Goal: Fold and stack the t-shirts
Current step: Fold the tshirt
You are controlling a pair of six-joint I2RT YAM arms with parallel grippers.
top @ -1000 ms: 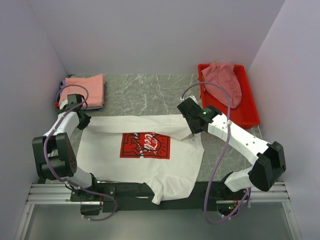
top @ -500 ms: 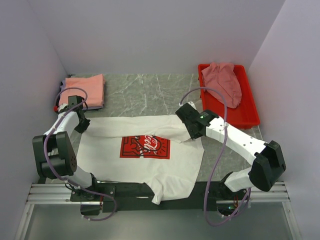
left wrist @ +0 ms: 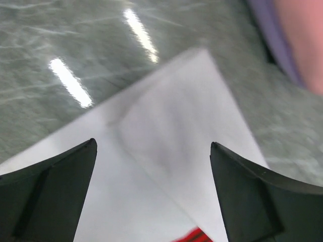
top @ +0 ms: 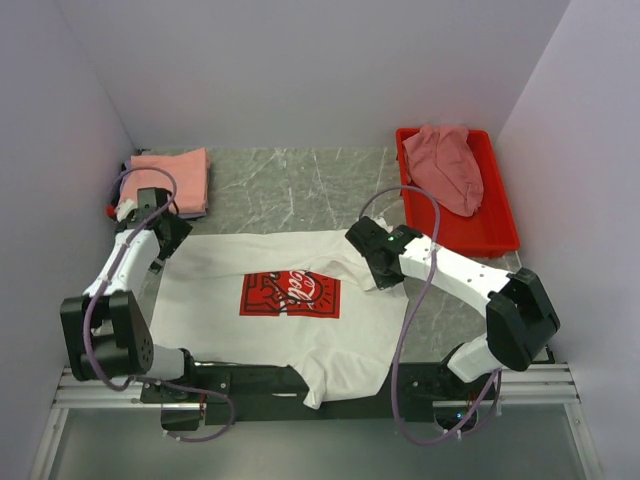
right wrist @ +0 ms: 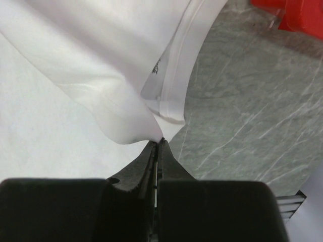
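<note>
Right gripper (right wrist: 157, 142) pinches white t-shirt (top: 200, 300); left gripper (left wrist: 152, 146) spread, seemingly above it.

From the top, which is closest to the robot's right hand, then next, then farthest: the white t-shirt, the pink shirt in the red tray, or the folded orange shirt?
1. The white t-shirt: pinched in the right hand, middle of the table.
2. The pink shirt: in the red tray, far right.
3. The folded orange shirt: far-left corner.
</note>
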